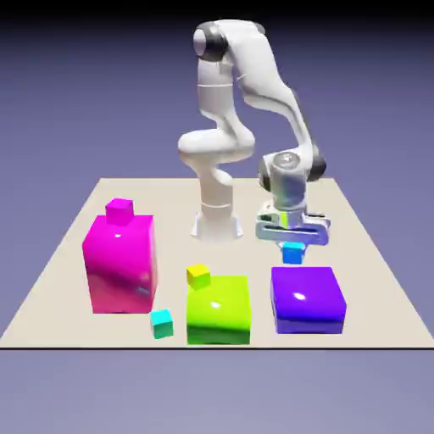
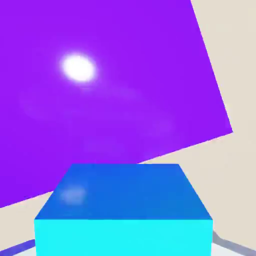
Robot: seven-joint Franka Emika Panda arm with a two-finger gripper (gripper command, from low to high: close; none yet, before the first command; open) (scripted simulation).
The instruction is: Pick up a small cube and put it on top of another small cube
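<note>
- Exterior view: the white arm (image 1: 246, 93) bends down from its base, and the gripper (image 1: 292, 242) hangs above the table (image 1: 373, 254), pointing down.
- The gripper pinches a small cyan cube (image 1: 292, 252) between its fingers; the cube is lifted, clear of the table, and it hangs just behind and above the top of the big purple block (image 1: 307, 299).
- The second small cyan cube (image 1: 161, 322) lies on the table near the front edge, between the big magenta block (image 1: 119, 264) and the big lime-green block (image 1: 219, 309), close to the lower corner of each.
- A tiny magenta cube (image 1: 119, 209) sits on top of the big magenta block, at its back.
- A tiny yellow cube (image 1: 198, 275) sits on the back left corner of the lime-green block, as this view shows it.
- The purple block stands at the exterior view's right, the lime-green one in the middle, the magenta one at the left; they are apart from each other.
- Hand view: the held small cyan cube (image 2: 125, 210) fills the lower middle of the picture, very large, with a darker blue top face and a bright cyan front face.
- A grey fingertip (image 2: 234, 246) shows only as a thin strip at the cube's lower right side; another pale strip shows at its lower left.
- Behind the cube, the top of the purple block (image 2: 110, 90) fills most of the picture, with a white spot of light on it.
- A bare part of the beige table (image 2: 235, 60) shows at the right side and below the block's edge.
</note>
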